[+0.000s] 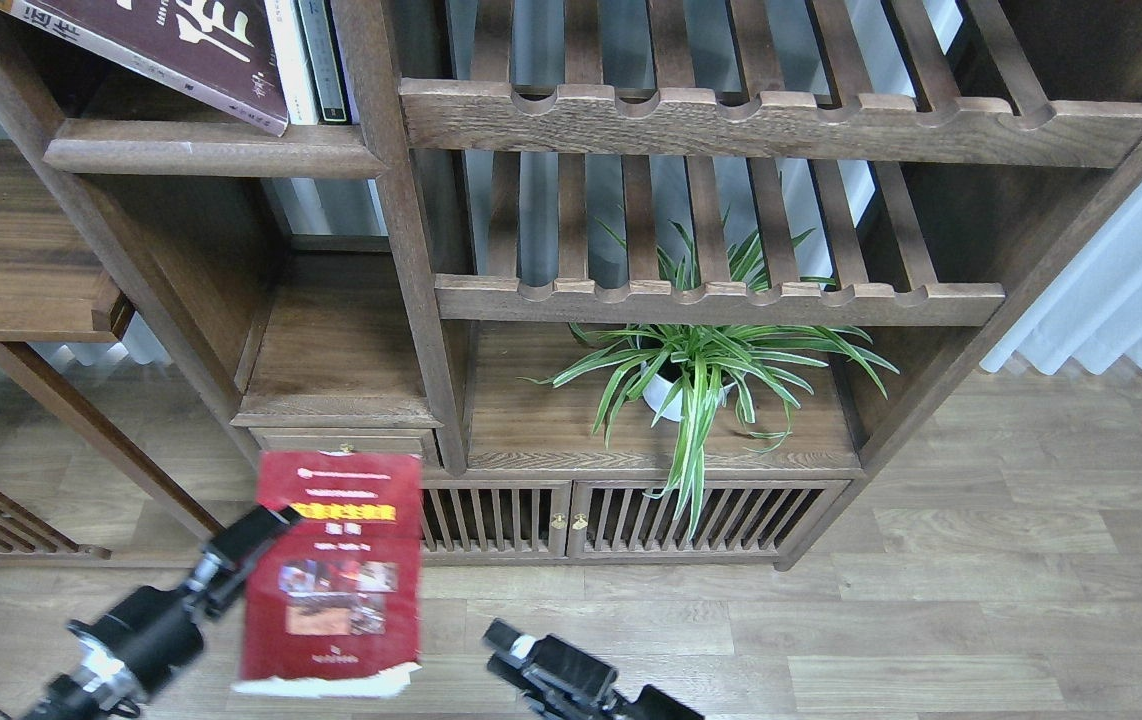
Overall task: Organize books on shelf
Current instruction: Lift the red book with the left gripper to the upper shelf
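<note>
Gripping the red book [333,570] by its left edge, the left gripper [266,530] is holding it low before the bookcase, jaws clamped. It's looking light and floppy, needing spine support. Right gripper [503,640]: jaws unreadable. Shelf [211,150] waiting above, maroon book [171,45] leaning there.

Grey-brown plank floor [981,560], white curtain [1121,290] at right, spider plant [701,370] beneath 2 slatted racks [721,295].

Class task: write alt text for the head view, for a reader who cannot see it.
The left gripper holds a red book upright by its left edge, low before a dark wooden bookcase. On the upper left shelf a maroon book leans. A potted plant sits lower right; the right gripper is empty.
</note>
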Available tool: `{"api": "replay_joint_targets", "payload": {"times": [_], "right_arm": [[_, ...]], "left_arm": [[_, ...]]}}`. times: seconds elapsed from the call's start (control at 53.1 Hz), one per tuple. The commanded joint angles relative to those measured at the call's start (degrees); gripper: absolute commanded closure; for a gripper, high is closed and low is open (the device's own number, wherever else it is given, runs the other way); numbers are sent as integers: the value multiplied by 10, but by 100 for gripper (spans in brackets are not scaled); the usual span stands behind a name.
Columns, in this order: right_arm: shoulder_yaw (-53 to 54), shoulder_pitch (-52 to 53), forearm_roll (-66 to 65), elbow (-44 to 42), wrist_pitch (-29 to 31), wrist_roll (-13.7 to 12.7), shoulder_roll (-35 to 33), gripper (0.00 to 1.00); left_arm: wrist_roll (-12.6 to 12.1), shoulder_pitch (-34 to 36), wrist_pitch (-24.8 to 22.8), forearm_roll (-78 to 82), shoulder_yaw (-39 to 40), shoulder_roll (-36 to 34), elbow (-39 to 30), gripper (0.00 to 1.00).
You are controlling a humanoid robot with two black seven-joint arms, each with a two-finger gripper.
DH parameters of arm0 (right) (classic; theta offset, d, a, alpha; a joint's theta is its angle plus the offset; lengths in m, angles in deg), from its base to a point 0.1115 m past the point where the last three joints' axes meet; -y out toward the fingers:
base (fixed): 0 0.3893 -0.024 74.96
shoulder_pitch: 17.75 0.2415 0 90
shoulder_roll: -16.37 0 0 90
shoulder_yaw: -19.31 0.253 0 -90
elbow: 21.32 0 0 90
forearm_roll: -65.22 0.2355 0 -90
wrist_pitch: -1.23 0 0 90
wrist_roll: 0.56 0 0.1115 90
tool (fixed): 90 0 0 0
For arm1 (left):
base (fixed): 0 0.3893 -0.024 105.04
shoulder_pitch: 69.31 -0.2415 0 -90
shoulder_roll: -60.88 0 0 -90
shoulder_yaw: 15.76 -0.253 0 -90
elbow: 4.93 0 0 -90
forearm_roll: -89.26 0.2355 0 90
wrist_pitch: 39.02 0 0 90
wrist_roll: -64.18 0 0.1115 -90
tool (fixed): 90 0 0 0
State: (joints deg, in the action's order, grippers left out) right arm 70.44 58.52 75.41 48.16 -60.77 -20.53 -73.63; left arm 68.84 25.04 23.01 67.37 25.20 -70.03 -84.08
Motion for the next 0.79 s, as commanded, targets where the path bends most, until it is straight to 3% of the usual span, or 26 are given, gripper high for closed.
{"api": "replay_joint_targets", "payload": {"times": [0.0, 0.358, 0.584, 0.641, 0.773], "right_arm": [[12, -1, -2, -1, 0, 0, 0, 2], [21, -25, -4, -3, 0, 0, 0, 2], [20, -27, -9, -6, 0, 0, 0, 2], [22, -27, -9, -7, 0, 0, 0, 2], [26, -27, -9, -6, 0, 0, 0, 2]], "left_arm": [[-4, 9, 0, 15, 59, -22, 0, 100], [11, 179, 0, 9, 173, -143, 0, 100], [-11, 330, 0, 15, 179, -173, 12, 100], [-19, 401, 0, 18, 167, -168, 44, 100], [-29, 450, 0, 51, 163, -155, 79, 100]]}}
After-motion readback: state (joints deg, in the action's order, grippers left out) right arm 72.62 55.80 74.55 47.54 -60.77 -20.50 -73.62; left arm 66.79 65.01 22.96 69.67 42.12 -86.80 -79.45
